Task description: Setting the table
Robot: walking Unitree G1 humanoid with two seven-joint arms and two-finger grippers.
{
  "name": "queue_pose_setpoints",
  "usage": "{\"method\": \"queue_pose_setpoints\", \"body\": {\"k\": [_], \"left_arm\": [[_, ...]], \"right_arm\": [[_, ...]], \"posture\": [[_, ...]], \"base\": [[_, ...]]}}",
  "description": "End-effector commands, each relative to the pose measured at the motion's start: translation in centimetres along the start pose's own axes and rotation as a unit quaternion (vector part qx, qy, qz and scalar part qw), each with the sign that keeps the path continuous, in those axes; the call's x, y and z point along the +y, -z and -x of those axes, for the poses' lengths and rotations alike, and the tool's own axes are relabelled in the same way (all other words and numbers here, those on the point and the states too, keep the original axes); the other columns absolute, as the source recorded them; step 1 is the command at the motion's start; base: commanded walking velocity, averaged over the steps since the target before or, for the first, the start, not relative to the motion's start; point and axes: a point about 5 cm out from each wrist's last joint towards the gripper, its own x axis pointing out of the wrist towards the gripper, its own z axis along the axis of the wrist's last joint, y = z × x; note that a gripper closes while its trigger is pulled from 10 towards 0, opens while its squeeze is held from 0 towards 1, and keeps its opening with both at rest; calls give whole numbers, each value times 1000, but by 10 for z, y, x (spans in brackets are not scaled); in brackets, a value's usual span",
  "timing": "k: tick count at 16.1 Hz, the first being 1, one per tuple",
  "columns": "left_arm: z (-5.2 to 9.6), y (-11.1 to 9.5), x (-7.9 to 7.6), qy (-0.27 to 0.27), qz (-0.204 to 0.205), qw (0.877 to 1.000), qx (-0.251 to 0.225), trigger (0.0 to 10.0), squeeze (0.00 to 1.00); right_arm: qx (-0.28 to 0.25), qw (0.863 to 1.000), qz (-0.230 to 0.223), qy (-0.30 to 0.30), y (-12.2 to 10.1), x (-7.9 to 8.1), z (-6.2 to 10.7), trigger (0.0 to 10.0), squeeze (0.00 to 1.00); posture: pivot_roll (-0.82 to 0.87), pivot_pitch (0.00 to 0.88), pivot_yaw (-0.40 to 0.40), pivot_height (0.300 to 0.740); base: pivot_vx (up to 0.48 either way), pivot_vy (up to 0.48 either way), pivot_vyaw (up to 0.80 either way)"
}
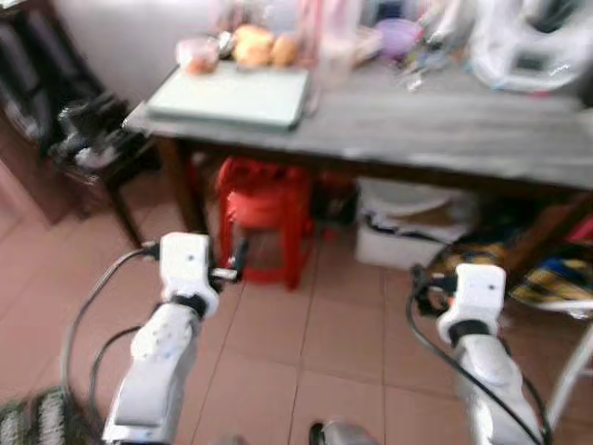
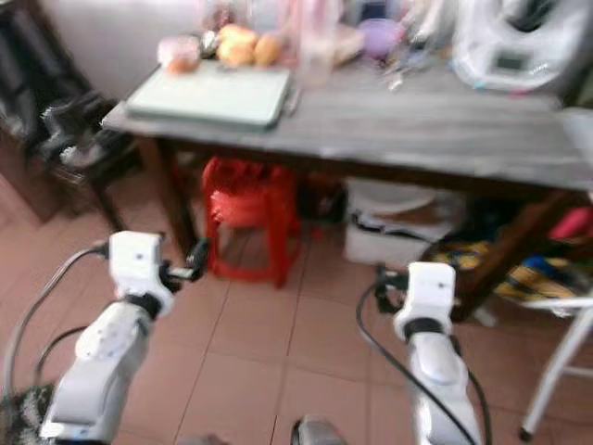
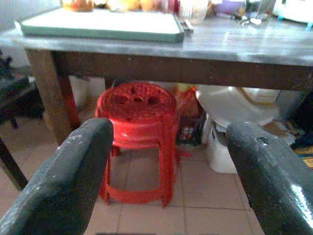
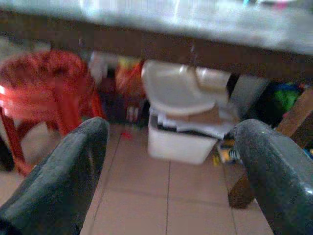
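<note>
Two empty claws, left claw (image 3: 168,161) and right claw (image 4: 171,166); one table (image 1: 417,130).

I'm looking at a lived-in home kitchen or dining corner: terracotta floor tiles (image 1: 278,371), a grey-topped wooden counter (image 1: 417,130) crowded with food (image 1: 255,46) and a white appliance (image 1: 533,46), a red stool (image 3: 139,127) and boxes (image 4: 183,134) stowed underneath.

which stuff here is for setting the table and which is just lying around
For the job: table, pale green tray, clear cup, open left hand, open right hand.
Just lying about: red stool, white bin, white appliance.
</note>
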Motion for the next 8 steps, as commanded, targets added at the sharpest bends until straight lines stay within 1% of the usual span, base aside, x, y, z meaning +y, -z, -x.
{"method": "queue_pose_setpoints", "body": {"k": [1,3,7,8], "left_arm": [[-2,-4,2,-8,0,1000,-7,10000,0],[-4,-6,3,-11,-13,1000,-10,10000,0],[-6,-6,4,-9,-21,1000,-8,10000,0],[-6,-7,3,-5,-25,1000,-12,10000,0]], "right_arm": [[0,1000,4,1,0,-3,1,10000,0],[0,1000,5,0,0,-3,1,10000,0],[-2,1000,3,0,-1,-2,1,10000,0],[-3,1000,-1,-1,-1,-2,1,10000,0]], "posture": [[-28,0,21,740],[-28,0,22,740],[-31,0,21,740],[-31,0,21,740]], "base": [[0,0,-800],[0,0,-800],[0,0,-800],[0,0,-475]]}}
